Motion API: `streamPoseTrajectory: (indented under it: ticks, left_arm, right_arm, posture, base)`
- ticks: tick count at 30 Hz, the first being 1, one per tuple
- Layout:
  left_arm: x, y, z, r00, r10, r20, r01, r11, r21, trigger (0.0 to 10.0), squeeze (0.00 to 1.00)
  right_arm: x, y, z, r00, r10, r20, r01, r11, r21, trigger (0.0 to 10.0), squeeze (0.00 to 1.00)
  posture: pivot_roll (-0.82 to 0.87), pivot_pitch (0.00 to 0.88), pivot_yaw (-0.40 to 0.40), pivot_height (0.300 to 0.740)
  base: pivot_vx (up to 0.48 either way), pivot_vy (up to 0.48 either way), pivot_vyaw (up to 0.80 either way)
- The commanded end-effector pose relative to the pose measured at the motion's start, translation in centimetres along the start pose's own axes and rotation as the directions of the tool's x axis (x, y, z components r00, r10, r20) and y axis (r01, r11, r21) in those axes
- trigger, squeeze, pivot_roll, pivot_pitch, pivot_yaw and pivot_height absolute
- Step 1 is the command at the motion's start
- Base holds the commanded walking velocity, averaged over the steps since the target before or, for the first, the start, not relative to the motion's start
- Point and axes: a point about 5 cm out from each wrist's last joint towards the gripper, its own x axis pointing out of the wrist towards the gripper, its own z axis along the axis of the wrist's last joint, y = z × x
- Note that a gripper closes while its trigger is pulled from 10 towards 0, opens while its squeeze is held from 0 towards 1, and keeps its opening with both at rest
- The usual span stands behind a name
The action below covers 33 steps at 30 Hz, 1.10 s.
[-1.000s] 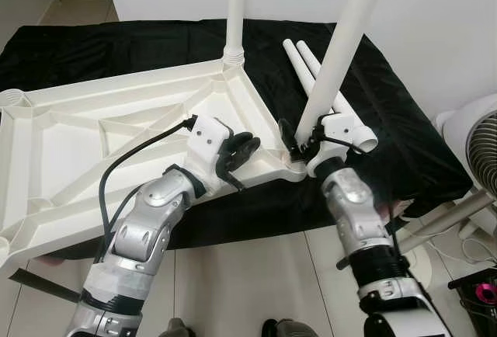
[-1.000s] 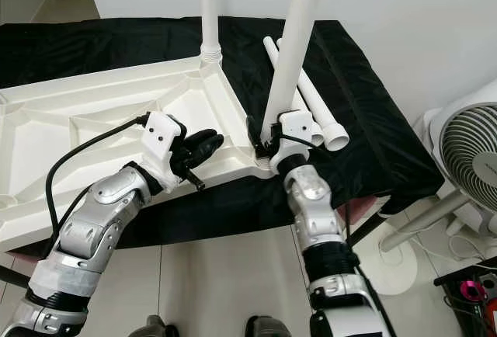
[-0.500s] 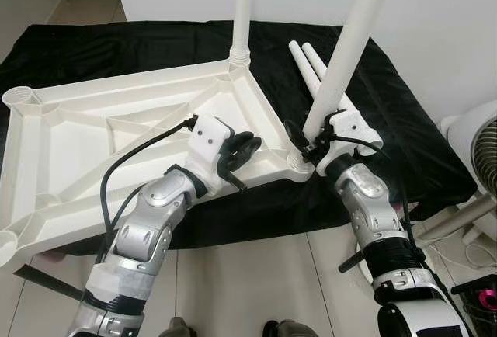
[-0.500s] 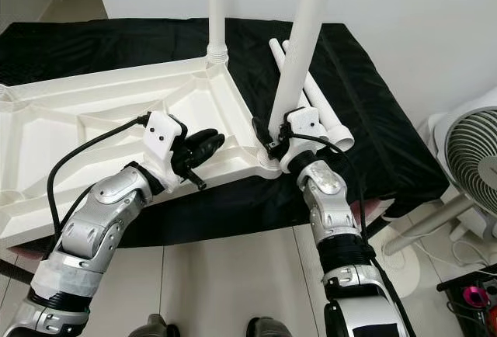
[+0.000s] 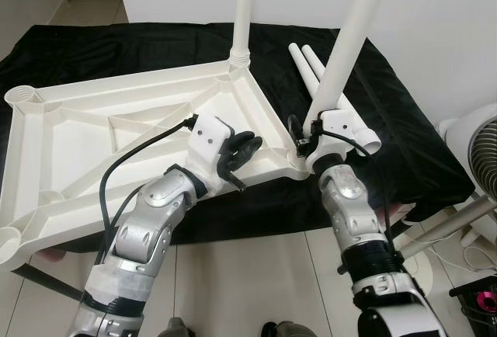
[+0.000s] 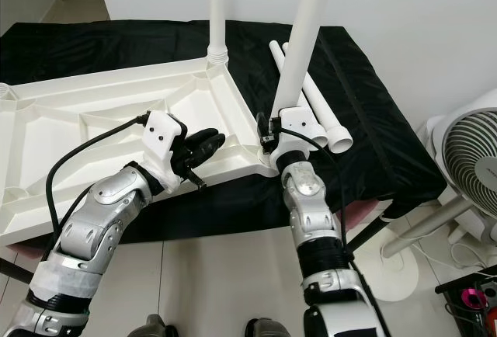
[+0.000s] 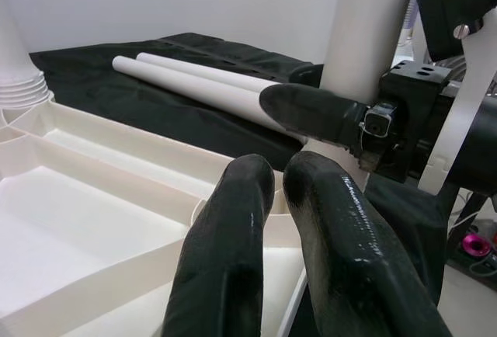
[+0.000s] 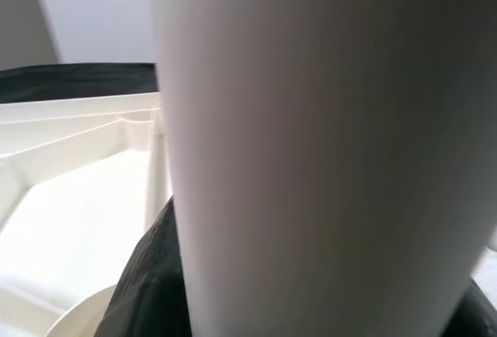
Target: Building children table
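One leg stands in the upturned tabletop, another is held at a corner, two more wait on the cloth.

The white tabletop (image 5: 116, 143) lies underside up on the black-draped bench (image 5: 419, 143), so its corner sockets face upward. One leg (image 5: 242, 11) stands seated at the far corner; the tilted leg (image 5: 349, 38) meets the near corner socket, clasped low by the right gripper (image 5: 301, 137), probably to steer it home. The left gripper (image 5: 242, 151), fingers pressed together and holding nothing, hovers above the near rim. Spare legs (image 5: 311, 65) lie just beside.
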Motion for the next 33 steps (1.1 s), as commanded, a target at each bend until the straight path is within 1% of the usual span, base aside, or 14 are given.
streamPoseTrajectory:
  ticks: [1,5,10,11,13,14,16,20,21,22,28,31,32,33]
  left_arm:
    - [-0.2,0.1,-0.1,1.0,0.02,-0.006,-0.02,1.0,-0.011,10.0,0.0]
    - [-0.3,0.1,-0.1,1.0,0.021,-0.008,-0.021,1.0,-0.012,10.0,0.0]
    - [-0.2,-0.1,-0.1,1.0,0.012,-0.01,-0.012,1.0,-0.014,10.0,0.0]
    - [-0.2,-0.1,-0.1,1.0,0.009,-0.011,-0.009,1.0,-0.015,10.0,0.0]
    - [-0.2,-0.1,-0.1,1.0,0.007,-0.011,-0.007,1.0,-0.015,10.0,0.0]
    - [-0.2,-0.2,-0.1,1.0,0.007,-0.01,-0.007,1.0,-0.015,10.0,0.0]
    - [-0.2,-0.2,-0.1,1.0,0.008,-0.01,-0.008,1.0,-0.015,10.0,0.0]
    - [-0.2,-0.2,-0.1,1.0,0.009,-0.011,-0.009,1.0,-0.017,10.0,0.0]
    - [-0.1,-0.3,-0.1,1.0,0.008,-0.01,-0.008,1.0,-0.02,10.0,0.0]
    - [0.0,-0.5,-0.1,1.0,0.004,-0.007,-0.004,1.0,-0.022,10.0,0.0]
    - [0.2,-0.9,0.0,1.0,-0.01,-0.002,0.009,1.0,-0.028,10.0,0.0]
    - [0.4,-1.4,-0.1,1.0,-0.028,-0.001,0.028,0.999,-0.034,10.0,0.0]
    - [0.4,-1.4,-0.1,1.0,-0.028,-0.001,0.028,0.999,-0.034,10.0,0.0]
    - [0.5,-1.6,-0.1,0.999,-0.033,-0.001,0.033,0.999,-0.039,10.0,0.0]
  right_arm:
    - [-1.1,0.2,-2.2,0.99,-0.085,-0.112,0.087,0.996,0.005,10.0,0.0]
    - [-1.2,1.3,-1.7,0.993,-0.072,-0.094,0.078,0.995,0.059,10.0,0.0]
    - [-1.3,1.6,-1.2,0.997,-0.038,-0.065,0.043,0.997,0.072,10.0,0.0]
    - [-1.2,1.4,-1.0,0.998,-0.035,-0.05,0.039,0.997,0.071,10.0,0.11]
    - [-1.2,1.2,-0.8,0.999,-0.035,-0.038,0.038,0.997,0.072,10.0,0.11]
    - [-1.2,1.0,-0.6,1.0,-0.018,-0.022,0.02,0.997,0.079,10.0,1.0]
    - [-1.2,0.6,0.2,1.0,0.008,0.027,-0.01,0.996,0.085,10.0,1.0]
    - [-1.1,0.1,0.8,0.997,0.053,0.063,-0.058,0.995,0.079,10.0,1.0]
    - [-1.0,-0.3,0.9,0.994,0.084,0.07,-0.088,0.994,0.063,10.0,0.13]
    - [-0.8,-0.9,1.1,0.989,0.125,0.076,-0.128,0.991,0.049,10.0,0.0]
    - [-0.3,-1.9,1.5,0.973,0.219,0.078,-0.221,0.975,0.017,10.0,0.0]
    - [0.0,-2.6,1.5,0.934,0.354,0.045,-0.353,0.935,-0.04,10.0,0.0]
    - [0.0,-2.6,1.5,0.934,0.354,0.045,-0.353,0.935,-0.04,10.0,0.0]
    - [0.1,-2.8,1.2,0.911,0.411,0.011,-0.41,0.911,-0.043,10.0,0.0]
  posture:
    - [-0.03,0.083,-0.032,0.74]
    - [-0.03,0.086,-0.027,0.74]
    - [-0.03,0.086,-0.027,0.74]
    - [-0.03,0.086,-0.027,0.74]
    - [-0.03,0.086,-0.027,0.74]
    - [-0.03,0.086,-0.026,0.74]
    - [-0.03,0.086,-0.026,0.74]
    - [-0.03,0.082,-0.029,0.74]
    - [-0.03,0.078,-0.031,0.74]
    - [-0.03,0.074,-0.032,0.74]
    - [-0.03,0.069,-0.03,0.74]
    - [-0.03,0.063,-0.029,0.74]
    - [-0.03,0.063,-0.029,0.74]
    - [-0.03,0.057,-0.031,0.74]
  base:
    - [0.0,0.0,0.0]
    - [0.0,0.0,0.0]
    - [0.0,0.0,0.0]
    - [0.0,0.0,0.0]
    - [0.0,0.0,0.0]
    - [0.0,0.0,0.0]
    - [0.0,0.0,0.0]
    - [0.0,0.0,0.0]
    - [0.0,0.0,0.0]
    - [0.0,0.0,0.0]
    - [0.0,0.0,0.0]
    - [0.0,0.0,0.0]
    - [0.0,0.0,0.0]
    - [0.0,0.0,0.0]
